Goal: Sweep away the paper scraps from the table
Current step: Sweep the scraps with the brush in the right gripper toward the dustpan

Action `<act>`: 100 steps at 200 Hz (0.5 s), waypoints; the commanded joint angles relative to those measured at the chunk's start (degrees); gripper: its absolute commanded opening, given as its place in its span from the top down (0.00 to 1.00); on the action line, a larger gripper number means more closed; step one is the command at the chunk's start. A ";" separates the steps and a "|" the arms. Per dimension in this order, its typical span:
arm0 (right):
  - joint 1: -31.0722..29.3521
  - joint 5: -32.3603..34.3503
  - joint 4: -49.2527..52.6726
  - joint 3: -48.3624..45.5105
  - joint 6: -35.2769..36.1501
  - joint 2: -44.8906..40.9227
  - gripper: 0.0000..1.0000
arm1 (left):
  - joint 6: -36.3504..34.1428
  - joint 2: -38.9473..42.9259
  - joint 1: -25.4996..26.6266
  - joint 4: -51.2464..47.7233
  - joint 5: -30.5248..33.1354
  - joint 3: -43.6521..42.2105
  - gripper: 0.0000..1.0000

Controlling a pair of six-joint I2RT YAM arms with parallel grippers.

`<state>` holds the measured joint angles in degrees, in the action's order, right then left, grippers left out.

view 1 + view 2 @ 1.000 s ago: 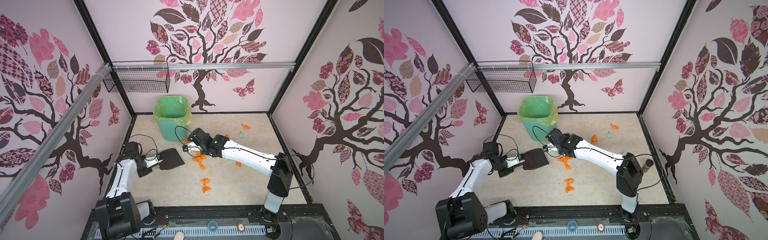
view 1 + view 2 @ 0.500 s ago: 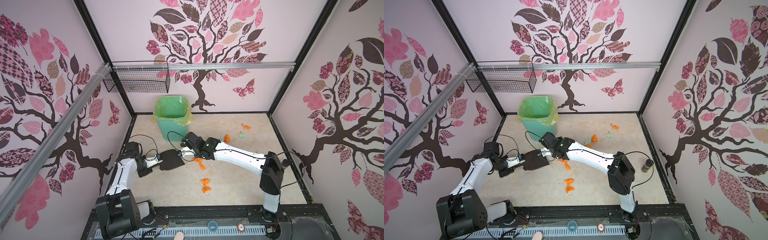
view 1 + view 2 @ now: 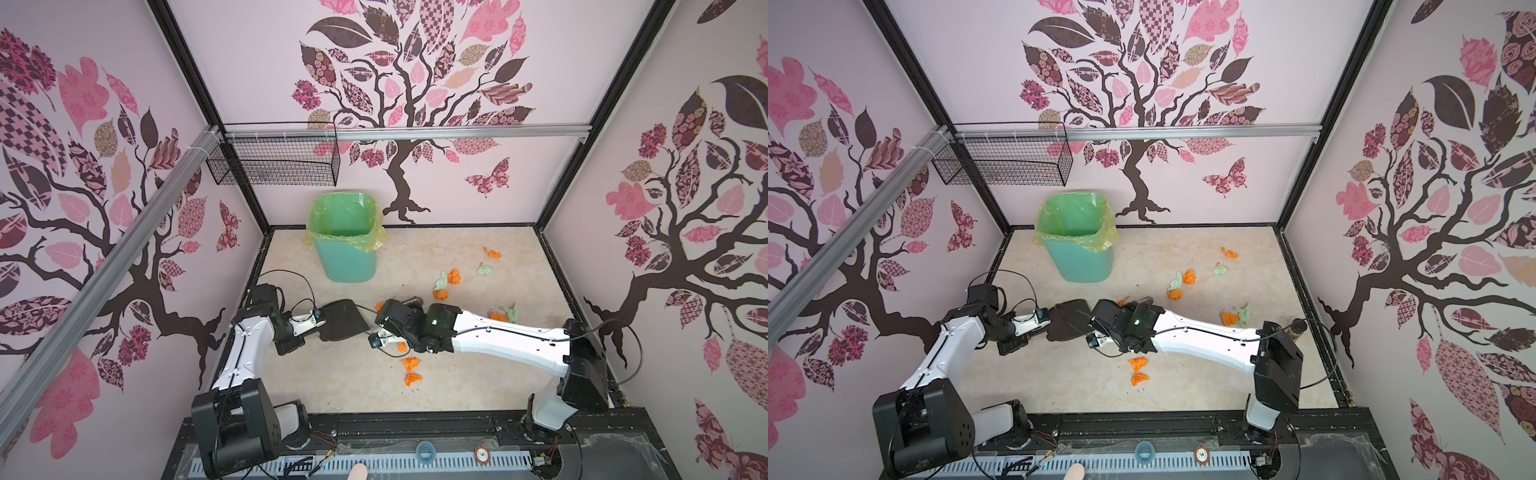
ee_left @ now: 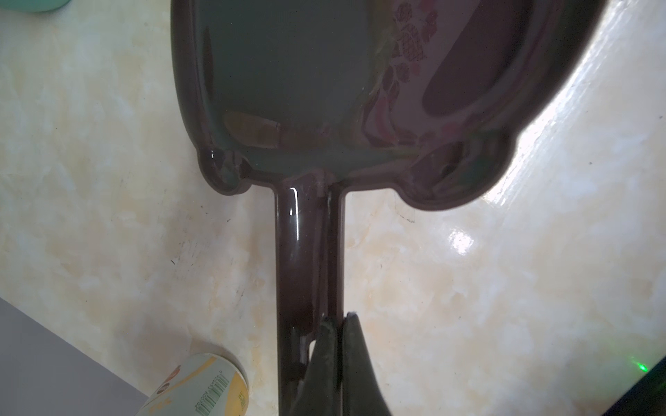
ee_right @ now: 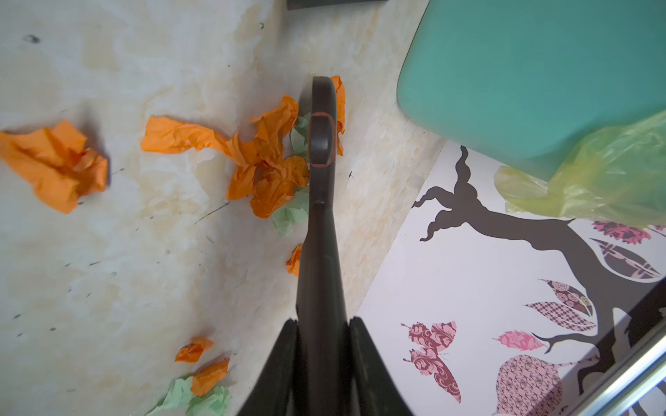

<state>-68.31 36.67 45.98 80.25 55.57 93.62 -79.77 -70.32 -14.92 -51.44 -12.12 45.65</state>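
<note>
on the desk (image 3: 340, 382), feather-light soft paper scraps (image 5: 266, 169); my left gripper (image 4: 338, 318) pinches the dustpan handle (image 4: 306, 252), my right gripper (image 5: 322, 322) the brush (image 5: 320, 144).

Lab robot booth, tree-decal walls (image 3: 540, 62)

Orange and pale mint-green crumpled paper scraps (image 3: 454, 276) speckle the cream-beige marbled table (image 3: 436, 249) beside the mint-green plastic bin (image 3: 345, 262) with yellow-green liner (image 3: 376, 239); the glossy plastic dustpan (image 3: 340, 320) is dark brown.

Pale pink walls (image 3: 561, 50), tree decals (image 3: 400, 183), wire basket (image 3: 274, 164), aluminium rail (image 3: 457, 133)
</note>
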 commanded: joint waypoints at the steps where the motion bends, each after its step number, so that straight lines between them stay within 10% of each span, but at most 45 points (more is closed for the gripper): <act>1: -2.50 5.94 5.72 1.60 -4.55 -5.20 1.00 | -0.29 0.76 -0.25 -0.92 -2.14 -0.30 1.00; 100: 7.64 -0.76 -8.42 13.37 6.22 7.28 1.00 | -1.20 2.23 -0.29 -2.73 -1.43 -0.26 1.00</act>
<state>-64.75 39.68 43.62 91.59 57.93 96.03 -79.85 -69.17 -14.92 -52.82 -12.32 45.65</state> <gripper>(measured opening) 0.244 0.050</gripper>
